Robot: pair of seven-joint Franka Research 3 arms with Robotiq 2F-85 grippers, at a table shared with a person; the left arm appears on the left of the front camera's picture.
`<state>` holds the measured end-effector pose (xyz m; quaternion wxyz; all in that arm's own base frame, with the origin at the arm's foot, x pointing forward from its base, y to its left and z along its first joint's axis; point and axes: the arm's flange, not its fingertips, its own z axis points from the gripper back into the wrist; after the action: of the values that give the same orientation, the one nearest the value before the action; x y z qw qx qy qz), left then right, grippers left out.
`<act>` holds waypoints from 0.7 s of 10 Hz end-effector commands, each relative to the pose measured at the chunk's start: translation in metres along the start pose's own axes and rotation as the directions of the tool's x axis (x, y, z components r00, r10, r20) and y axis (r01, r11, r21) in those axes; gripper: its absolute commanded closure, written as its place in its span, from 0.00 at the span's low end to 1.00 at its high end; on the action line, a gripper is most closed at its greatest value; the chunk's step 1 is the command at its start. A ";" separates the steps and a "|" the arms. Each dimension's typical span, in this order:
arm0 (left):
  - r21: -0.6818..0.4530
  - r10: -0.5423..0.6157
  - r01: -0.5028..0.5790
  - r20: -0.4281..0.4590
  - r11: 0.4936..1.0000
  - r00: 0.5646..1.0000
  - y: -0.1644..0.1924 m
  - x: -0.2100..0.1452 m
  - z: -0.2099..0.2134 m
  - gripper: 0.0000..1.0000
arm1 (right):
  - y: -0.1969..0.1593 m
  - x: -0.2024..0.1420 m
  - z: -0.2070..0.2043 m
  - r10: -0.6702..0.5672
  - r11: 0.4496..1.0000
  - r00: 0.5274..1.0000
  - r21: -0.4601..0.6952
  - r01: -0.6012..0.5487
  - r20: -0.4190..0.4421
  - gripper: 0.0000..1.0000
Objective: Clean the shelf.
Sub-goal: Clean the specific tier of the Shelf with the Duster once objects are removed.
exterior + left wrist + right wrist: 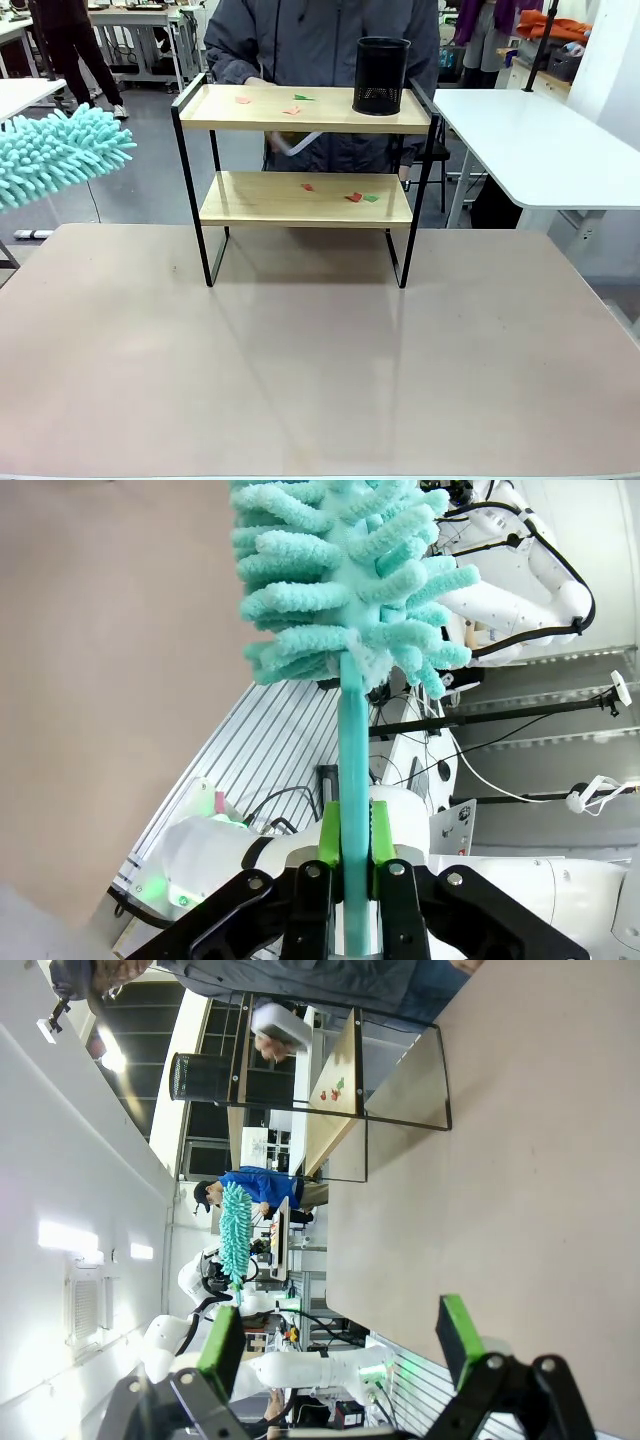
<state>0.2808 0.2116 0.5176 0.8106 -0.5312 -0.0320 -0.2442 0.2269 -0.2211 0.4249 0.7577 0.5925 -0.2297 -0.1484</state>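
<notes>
Teal duster (60, 155) is gripped by your left claw (355, 825), at nine o'clock of the shelf (260, 121). Paper bits (353, 197) dot both boards; no wiping yet. Your right claw (342, 1312) hangs spread wide.

Shelf (262, 196): two light wooden boards in thin black metal frame, four legs. Stands upright at far middle of worktop (300, 370). Top board carries few red and green paper bits (292, 109) left of centre, and black mesh cup (381, 75) upright at right end. Lower board carries red and green scraps (355, 197) right of centre.
</notes>
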 end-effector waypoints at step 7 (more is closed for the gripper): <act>0.000 0.000 0.000 0.000 1.000 1.000 0.000 0.000 0.000 0.88 | 0.001 0.002 0.000 0.030 0.999 1.000 0.018 -0.030 0.008 0.00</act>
<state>0.2810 0.2118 0.5172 0.8109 -0.5310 -0.0319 -0.2437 0.2269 -0.2211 0.4249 0.7577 0.5925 -0.2298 -0.1483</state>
